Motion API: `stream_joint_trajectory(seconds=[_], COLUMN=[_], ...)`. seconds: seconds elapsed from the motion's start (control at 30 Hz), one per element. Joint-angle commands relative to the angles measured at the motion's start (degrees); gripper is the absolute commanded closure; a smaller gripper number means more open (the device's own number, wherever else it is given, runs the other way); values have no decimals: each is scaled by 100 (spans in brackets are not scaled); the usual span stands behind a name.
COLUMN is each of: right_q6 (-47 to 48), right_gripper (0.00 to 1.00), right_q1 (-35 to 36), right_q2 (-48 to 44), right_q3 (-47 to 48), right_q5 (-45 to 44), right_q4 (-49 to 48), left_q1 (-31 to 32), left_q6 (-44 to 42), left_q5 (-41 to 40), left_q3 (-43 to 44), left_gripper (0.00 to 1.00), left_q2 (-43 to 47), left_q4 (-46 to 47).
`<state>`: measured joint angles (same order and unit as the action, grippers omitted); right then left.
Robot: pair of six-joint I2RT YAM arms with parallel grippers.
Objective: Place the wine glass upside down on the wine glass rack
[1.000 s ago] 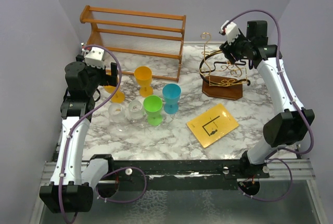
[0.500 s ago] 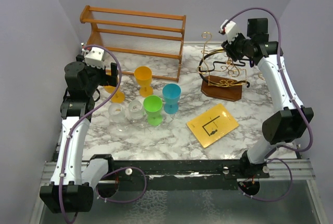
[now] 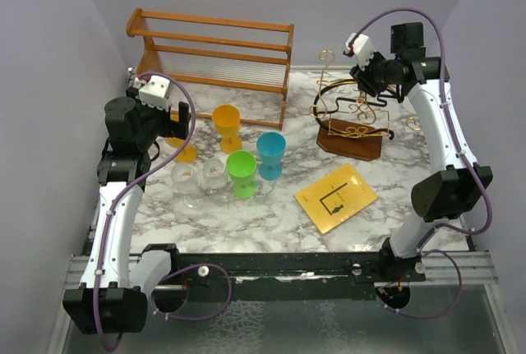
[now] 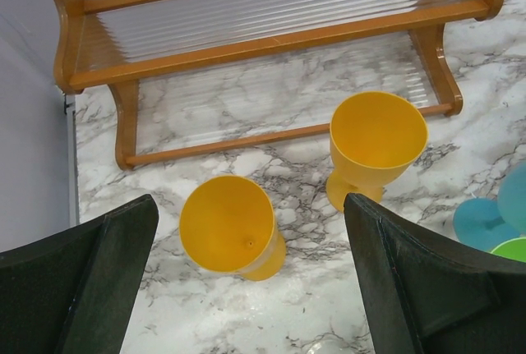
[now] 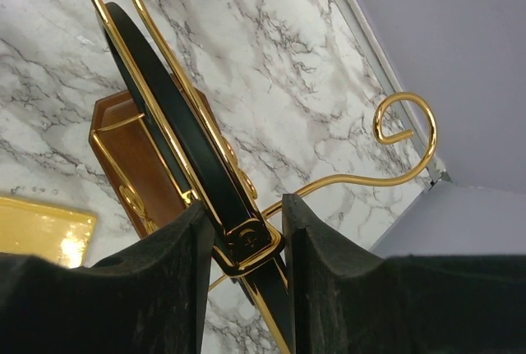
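Note:
The wine glass rack is a gold wire stand with a dark hoop on a brown wooden base, at the back right. My right gripper is shut on the hoop's far side. In the right wrist view the fingers clamp the hoop's gold clasp. Two clear wine glasses stand at the left. My left gripper is open and empty above a yellow goblet, which sits between its fingers in the left wrist view.
A second yellow goblet, a green one and a blue one stand near the clear glasses. An orange-brown slatted shelf stands at the back. A yellow card lies in front of the rack.
My right gripper has closed on the rack's hoop and hardly moved. The left arm has barely moved.

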<state>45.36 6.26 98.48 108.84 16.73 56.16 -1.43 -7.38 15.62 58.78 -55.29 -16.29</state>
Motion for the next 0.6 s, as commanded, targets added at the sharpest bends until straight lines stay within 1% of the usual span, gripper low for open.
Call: stream_joint_trajectory(seconds=[0.0,0.23,0.57], right_q6=[231,483,574], right_gripper=[92,99,99], right_q1=[-15,-17,-13], right_q2=[-3,-28,11], right_q3=[279,620,1157], right_q5=[359,651,993], right_q4=[738,1349,1996], left_q1=[-28,-33,-33], left_q6=[-100,-125,-165], left_q5=[483,677,764], left_q3=[-68,-94,-116], left_gripper=[1,1,1], left_q2=[-28,-36,11], left_q4=[123,130,122])
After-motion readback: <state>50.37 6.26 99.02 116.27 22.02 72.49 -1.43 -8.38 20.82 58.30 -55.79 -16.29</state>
